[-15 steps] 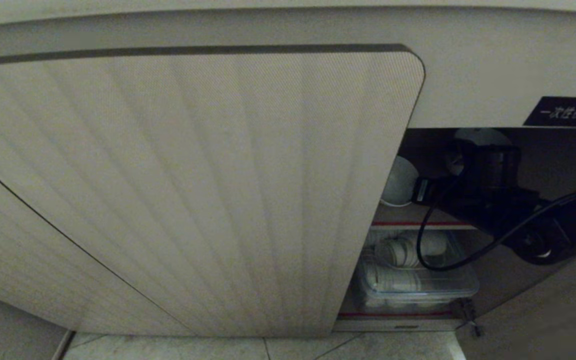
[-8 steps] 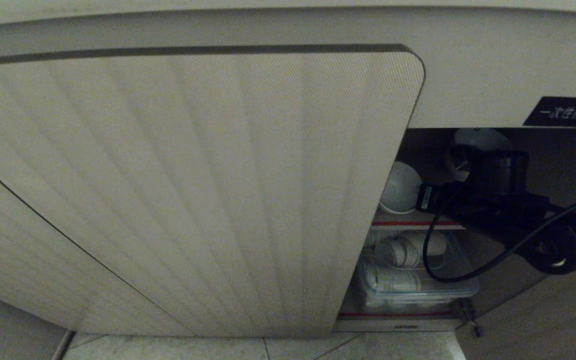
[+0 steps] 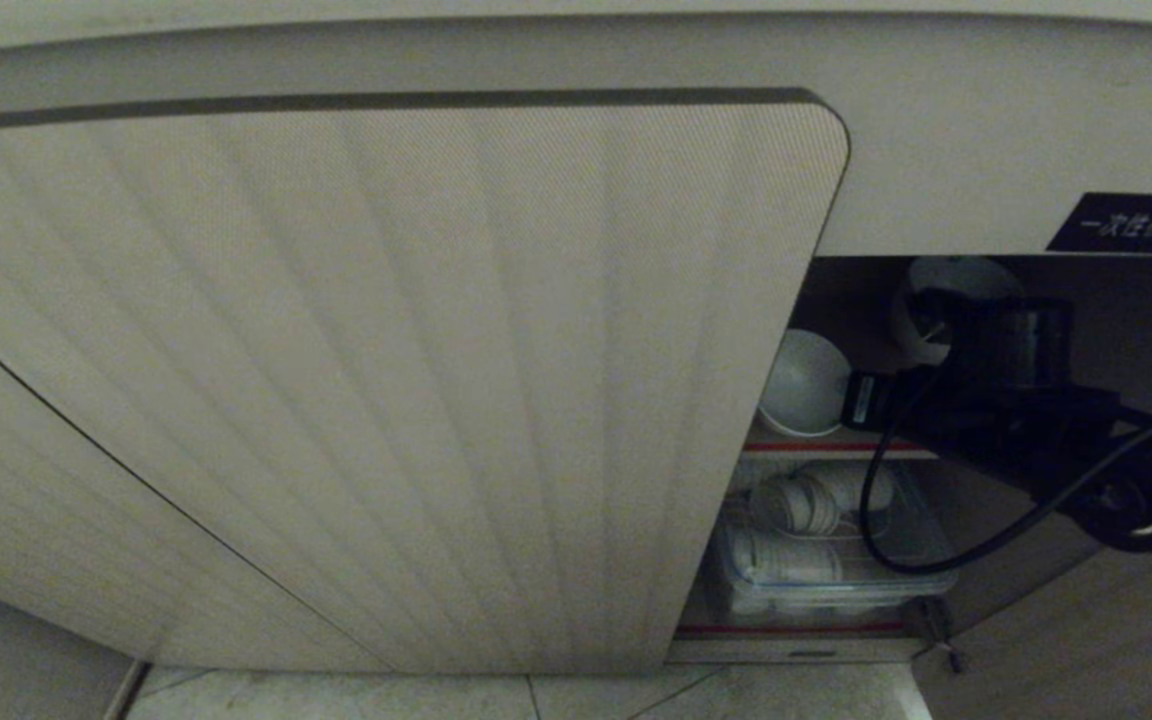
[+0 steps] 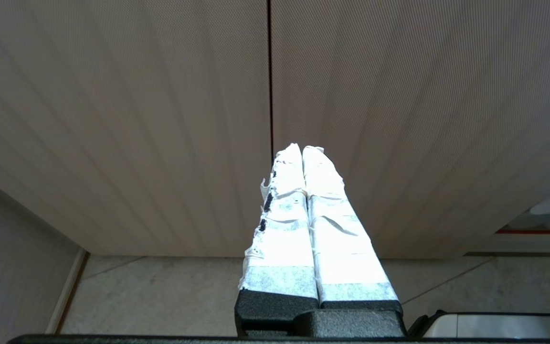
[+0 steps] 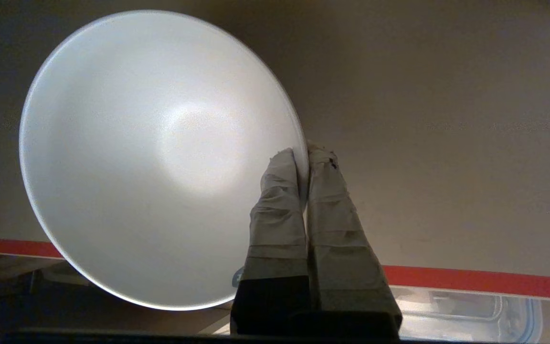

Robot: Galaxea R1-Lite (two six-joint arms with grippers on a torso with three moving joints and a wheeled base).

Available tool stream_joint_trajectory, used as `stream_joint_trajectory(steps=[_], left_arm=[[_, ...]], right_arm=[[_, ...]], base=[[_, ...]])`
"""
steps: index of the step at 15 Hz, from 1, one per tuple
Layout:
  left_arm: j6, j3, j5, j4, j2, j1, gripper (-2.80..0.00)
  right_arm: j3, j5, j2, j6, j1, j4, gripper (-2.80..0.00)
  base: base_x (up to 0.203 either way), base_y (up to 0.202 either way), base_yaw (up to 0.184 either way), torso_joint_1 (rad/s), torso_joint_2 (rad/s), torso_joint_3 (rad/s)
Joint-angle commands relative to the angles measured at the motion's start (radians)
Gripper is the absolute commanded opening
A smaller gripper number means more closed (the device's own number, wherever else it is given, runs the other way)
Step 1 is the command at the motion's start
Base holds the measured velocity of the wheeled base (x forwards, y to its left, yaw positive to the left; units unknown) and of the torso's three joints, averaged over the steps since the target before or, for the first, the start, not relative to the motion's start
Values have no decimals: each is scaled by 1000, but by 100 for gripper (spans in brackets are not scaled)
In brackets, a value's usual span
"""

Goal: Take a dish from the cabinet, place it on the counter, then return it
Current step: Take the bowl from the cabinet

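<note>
The small, plain white ceramic bowl [image 5: 155, 157], round and deep, hangs pinched by its rim between the tape-wrapped jaws of the right gripper [image 5: 303, 153]: one finger lies inside the bowl, the other outside, and they are closed hard on the thin wall. Over the last second the bowl has come outward and a little toward the right side of the opening; in the head view more of its pale inside [image 3: 804, 385] now shows past the edge of the beige, vertically ribbed cabinet door [image 3: 386, 380], and the black right arm has slid with it toward the near corner. The bowl sits tipped, mouth turned toward the wrist camera, above the brown shelf with its red front edge [image 5: 470, 279], and looks clear of that shelf, so the lift appears done and the withdrawal is under way. Below the jaws, on the lower level, a clear plastic box of stacked white crockery [image 3: 816, 570] lies untouched. The left gripper [image 4: 302, 153] is parked in front of the closed ribbed doors, its taped jaws pressed together on nothing. The surface where the bowl must go is not in view.
</note>
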Motion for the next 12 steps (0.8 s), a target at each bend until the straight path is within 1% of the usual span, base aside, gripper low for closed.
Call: stream_joint_trajectory(steps=[1, 8, 12], left_arm=[[0, 0, 1, -1, 0, 0, -280], [0, 0, -1, -1, 0, 0, -280], [0, 0, 1, -1, 0, 1, -280]], right_arm=[[7, 0, -20, 2, 0, -5, -280], [111, 1, -69, 0, 6, -7, -280], [132, 6, -84, -18, 14, -5, -280]], base=[[0, 0, 0, 0, 0, 0], [0, 0, 0, 0, 0, 0], [0, 0, 0, 0, 0, 0]])
